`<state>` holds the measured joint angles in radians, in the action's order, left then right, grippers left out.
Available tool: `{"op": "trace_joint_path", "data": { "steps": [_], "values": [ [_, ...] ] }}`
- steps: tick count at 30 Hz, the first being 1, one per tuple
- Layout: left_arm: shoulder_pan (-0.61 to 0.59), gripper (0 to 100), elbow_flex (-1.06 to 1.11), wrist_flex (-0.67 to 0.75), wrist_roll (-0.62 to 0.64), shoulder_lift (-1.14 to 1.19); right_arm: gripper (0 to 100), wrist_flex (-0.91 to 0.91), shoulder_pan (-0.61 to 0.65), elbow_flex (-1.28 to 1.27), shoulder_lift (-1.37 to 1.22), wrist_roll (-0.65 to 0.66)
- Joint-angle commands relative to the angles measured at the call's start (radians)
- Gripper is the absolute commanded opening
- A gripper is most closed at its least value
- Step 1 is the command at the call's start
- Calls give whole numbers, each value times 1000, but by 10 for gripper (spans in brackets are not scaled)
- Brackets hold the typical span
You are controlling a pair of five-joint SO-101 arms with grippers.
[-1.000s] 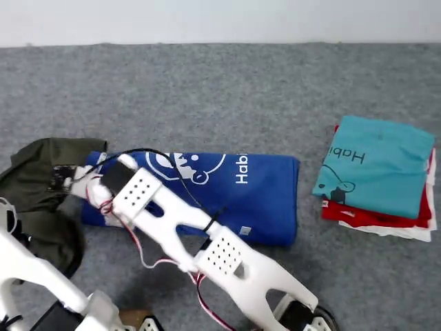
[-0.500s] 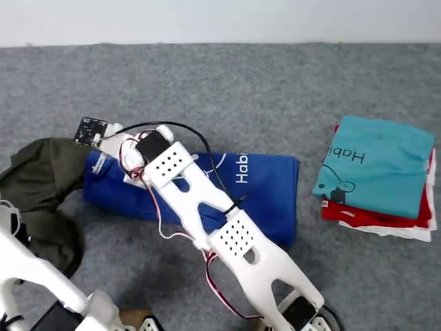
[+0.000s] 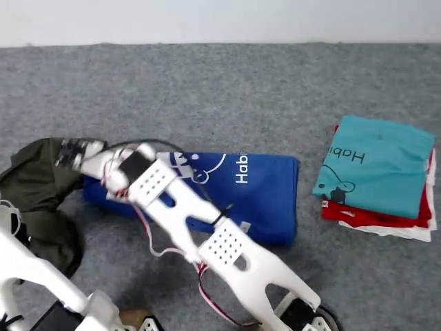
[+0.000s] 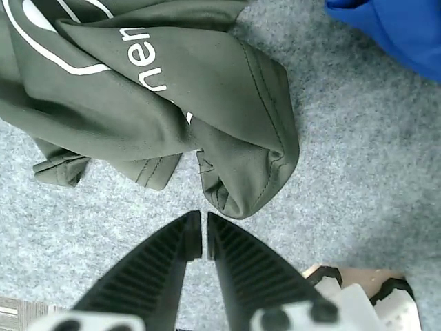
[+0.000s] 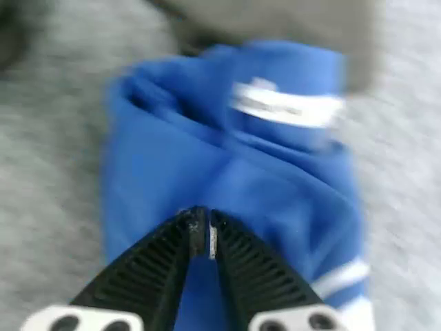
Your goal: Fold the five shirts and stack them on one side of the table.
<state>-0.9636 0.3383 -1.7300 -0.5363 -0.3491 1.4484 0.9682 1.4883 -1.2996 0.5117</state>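
Where right gripper [image 5: 203,231] sits closed, end of blue shirt [image 5: 227,172] directly beneath

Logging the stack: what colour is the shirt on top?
It is a teal shirt with black print; best in the high view.

Saw soft matt cloth in the blue shirt [image 3: 262,200] and olive shirt [image 4: 172,89]. Noted rough grey felt on the table [image 3: 207,89], ribbed black plastic on the left gripper [image 4: 204,215].
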Motion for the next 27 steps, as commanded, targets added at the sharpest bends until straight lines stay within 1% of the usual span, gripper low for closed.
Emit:
{"op": "trace_joint_path", "data": {
  "steps": [1, 5, 9, 13, 20, 25, 27],
  "values": [
    [-3, 23, -7, -21, -6, -41, 20, 25, 81, 40, -2, 6],
    [-3, 23, -7, -21, -6, -41, 18, 93, 136, 49, 10, 6],
    [-3, 23, -7, -20, -8, -41, 18, 150, 124, 121, 47, 9],
    [-3, 23, -5, -6, -8, -41, 22, 143, 38, 163, 50, 12],
    [-2, 23, -7, -6, -8, -41, 26, 65, -108, 152, 10, 11],
    [43, 23, -7, -6, -8, -41, 112, 51, -165, 157, -5, 8],
    [60, 23, -7, -6, -6, -41, 113, 64, -163, 160, 10, 8]
  ]
}}
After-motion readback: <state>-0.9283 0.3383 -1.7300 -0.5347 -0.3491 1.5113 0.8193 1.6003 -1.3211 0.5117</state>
